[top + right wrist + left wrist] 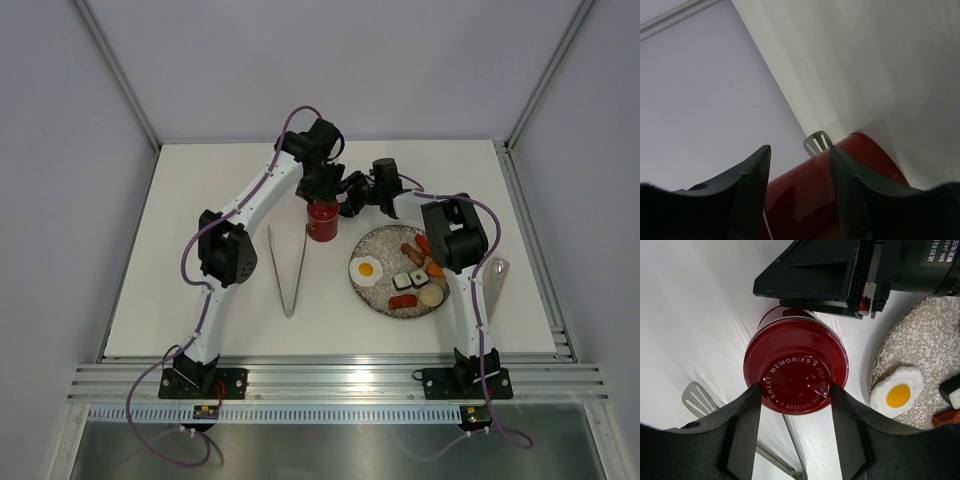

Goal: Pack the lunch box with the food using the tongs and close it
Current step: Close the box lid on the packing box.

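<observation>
Robot test cell in a lab
A plain white counter [185,185] boxed in by blank pale grey wall panels [60,150], with ribbed aluminium rails [330,385] along its near edge

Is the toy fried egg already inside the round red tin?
No, the white-and-yellow fried egg lies on the speckled grey plate, outside the closed red tin.

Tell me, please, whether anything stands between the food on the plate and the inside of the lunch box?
Yes: the red lid still sits on the lunch box, shutting the food out. The jaws of the left gripper grip the lid from above while the right gripper holds its body.
</observation>
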### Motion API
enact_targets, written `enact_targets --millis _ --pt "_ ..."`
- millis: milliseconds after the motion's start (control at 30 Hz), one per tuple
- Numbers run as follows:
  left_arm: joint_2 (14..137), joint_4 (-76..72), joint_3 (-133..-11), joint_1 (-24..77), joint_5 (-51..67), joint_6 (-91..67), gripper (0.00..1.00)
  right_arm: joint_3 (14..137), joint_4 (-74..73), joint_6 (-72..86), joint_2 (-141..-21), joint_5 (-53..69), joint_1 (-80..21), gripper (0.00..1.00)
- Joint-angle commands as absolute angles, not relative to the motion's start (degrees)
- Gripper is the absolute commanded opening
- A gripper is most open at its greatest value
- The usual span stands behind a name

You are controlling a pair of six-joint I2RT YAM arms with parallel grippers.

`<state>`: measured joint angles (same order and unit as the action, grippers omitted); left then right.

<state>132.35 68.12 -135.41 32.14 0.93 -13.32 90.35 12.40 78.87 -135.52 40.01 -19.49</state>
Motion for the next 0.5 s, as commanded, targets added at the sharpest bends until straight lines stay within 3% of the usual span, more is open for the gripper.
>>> enact_targets --millis 0,467 --pt "128.41 66.18 -137.99 32.17 2.37 -12.39 0.24 90.53 13.36 78.92 -133.07 42.54 -21.18 0.59" --pt "129.73 67.94 -136.32 32.17 1.67 -12.04 0.25 90.53 9.15 74.71 -131.57 40.0 -21.18 0.64"
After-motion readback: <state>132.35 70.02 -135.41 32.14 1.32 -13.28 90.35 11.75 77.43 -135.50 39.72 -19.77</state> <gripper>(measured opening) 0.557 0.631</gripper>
